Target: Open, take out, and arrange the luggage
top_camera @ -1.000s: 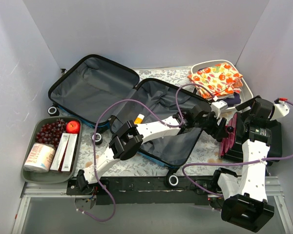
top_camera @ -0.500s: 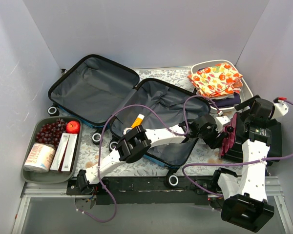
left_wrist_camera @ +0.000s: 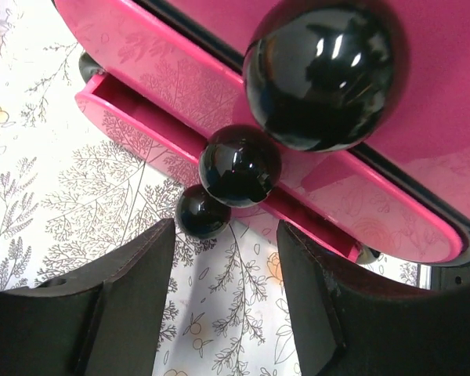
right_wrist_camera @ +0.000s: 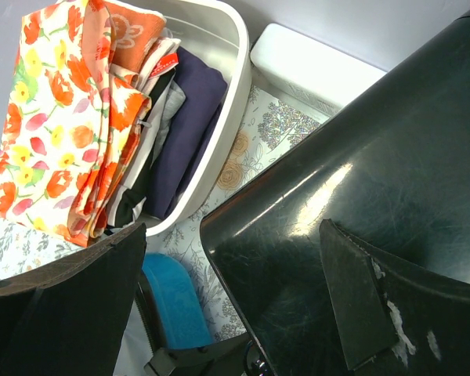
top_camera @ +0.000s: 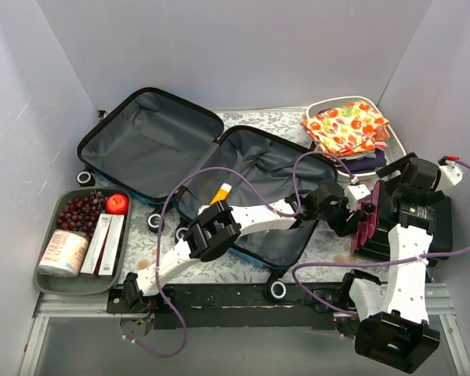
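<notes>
Top external: fabric-lined clamshell luggage (top_camera: 145, 145).

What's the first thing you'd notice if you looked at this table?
The big luggage lies wide open in the middle, bright blue outside and dark grey inside. Then the flowery orange cloth piled in the white tub at the back right, and the red apple beside dark grapes in the grey tray on the left.

Blue luggage (top_camera: 141, 145) lies open (grey lining).
</notes>
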You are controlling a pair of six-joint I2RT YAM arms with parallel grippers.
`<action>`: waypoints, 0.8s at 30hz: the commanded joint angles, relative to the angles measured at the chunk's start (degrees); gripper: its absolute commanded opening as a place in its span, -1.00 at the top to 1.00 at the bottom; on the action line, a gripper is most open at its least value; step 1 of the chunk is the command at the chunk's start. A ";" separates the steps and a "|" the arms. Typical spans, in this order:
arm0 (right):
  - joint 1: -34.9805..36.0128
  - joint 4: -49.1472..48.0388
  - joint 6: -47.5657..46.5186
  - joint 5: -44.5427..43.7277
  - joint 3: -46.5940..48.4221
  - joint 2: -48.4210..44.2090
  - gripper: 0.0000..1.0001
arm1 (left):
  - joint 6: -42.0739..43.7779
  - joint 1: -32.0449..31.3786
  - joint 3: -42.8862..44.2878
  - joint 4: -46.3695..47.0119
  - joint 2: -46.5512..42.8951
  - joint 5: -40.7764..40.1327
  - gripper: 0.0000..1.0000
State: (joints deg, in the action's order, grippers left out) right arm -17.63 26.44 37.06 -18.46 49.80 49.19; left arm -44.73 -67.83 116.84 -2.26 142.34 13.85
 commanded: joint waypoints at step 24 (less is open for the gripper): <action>-0.13 -2.09 -2.08 -3.78 -1.64 -2.69 -0.93 | 1.14 0.42 2.87 11.31 -1.01 8.39 0.26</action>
State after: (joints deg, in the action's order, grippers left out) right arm -17.63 25.98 36.01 -19.64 48.84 48.03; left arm -44.05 -67.09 118.67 6.70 142.10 18.63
